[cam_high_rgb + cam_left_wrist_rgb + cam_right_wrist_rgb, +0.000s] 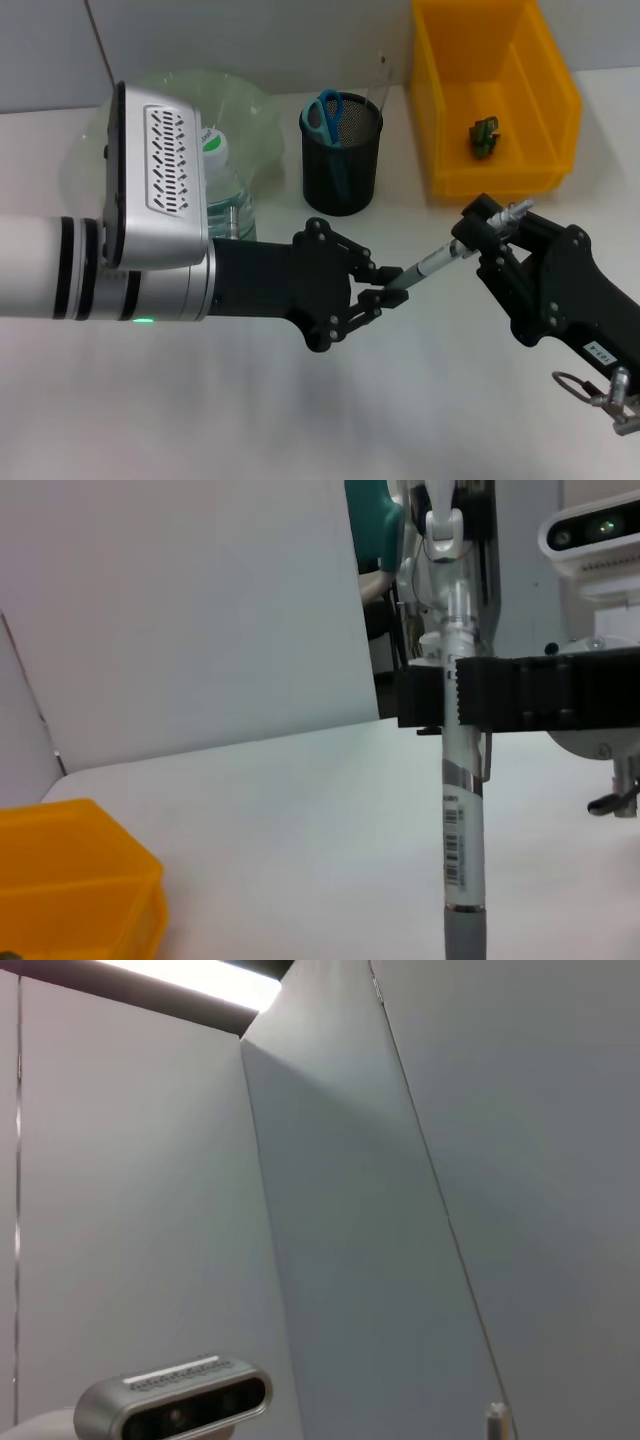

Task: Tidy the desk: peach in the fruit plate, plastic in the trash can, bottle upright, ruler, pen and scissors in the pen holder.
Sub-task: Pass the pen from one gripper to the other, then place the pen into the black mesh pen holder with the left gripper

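Both claws are meeting over the white table, sharing one pen. Left claw is reaching in from the left, fingers closing on the pen's grey grip end. Right claw is coming in from the right, fingers pinching the pen near its cap end; in the left wrist view the black fingers are clamping across the pen's white barrel. Pen is hanging in the air, tilted, above the table between the two claws.

Further back, water bottle is standing upright behind the left arm, with a green fruit plate beyond it. Black mesh pen holder is sitting mid-table, blue-handled scissors sticking out of it. Yellow bin is sitting at far right, a small green item lying inside.
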Controlling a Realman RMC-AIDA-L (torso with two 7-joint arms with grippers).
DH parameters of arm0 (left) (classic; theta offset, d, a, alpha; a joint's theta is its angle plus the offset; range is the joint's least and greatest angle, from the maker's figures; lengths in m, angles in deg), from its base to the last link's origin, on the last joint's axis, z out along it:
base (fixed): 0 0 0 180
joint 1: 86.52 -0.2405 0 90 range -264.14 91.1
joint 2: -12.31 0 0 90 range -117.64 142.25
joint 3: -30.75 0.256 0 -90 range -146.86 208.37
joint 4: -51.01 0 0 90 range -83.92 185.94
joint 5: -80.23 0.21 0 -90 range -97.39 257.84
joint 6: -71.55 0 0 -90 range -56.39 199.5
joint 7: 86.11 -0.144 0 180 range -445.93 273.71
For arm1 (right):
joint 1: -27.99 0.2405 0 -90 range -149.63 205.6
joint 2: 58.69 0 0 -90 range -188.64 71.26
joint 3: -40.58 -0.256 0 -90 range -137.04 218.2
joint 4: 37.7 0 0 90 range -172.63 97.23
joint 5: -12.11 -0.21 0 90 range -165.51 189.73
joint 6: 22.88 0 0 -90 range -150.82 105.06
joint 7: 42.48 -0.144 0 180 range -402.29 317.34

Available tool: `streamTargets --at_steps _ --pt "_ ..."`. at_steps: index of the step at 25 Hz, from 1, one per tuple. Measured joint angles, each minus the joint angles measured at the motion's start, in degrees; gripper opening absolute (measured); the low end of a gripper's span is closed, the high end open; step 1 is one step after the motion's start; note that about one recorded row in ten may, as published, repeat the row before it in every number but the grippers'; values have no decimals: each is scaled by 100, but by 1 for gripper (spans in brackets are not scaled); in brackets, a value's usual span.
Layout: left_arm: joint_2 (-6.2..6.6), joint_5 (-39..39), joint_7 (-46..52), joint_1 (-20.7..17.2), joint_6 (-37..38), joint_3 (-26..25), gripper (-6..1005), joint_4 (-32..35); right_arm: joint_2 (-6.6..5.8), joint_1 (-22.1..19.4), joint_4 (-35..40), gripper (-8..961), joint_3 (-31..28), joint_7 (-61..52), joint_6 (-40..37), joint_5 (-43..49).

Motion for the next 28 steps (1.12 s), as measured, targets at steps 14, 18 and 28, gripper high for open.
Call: streamTargets --at_steps 14,18,28 --pt "1 -299 -103 -145 -4 6 201 -6 10 -89 -84 158 -76 188 57 -39" --pt "7 -335 -103 -154 78 19 251 -33 10 -89 -92 150 -82 215 41 -39" --pt "31 -598 -139 -335 179 -104 651 -133 9 -124 -92 139 -320 240 66 -49"
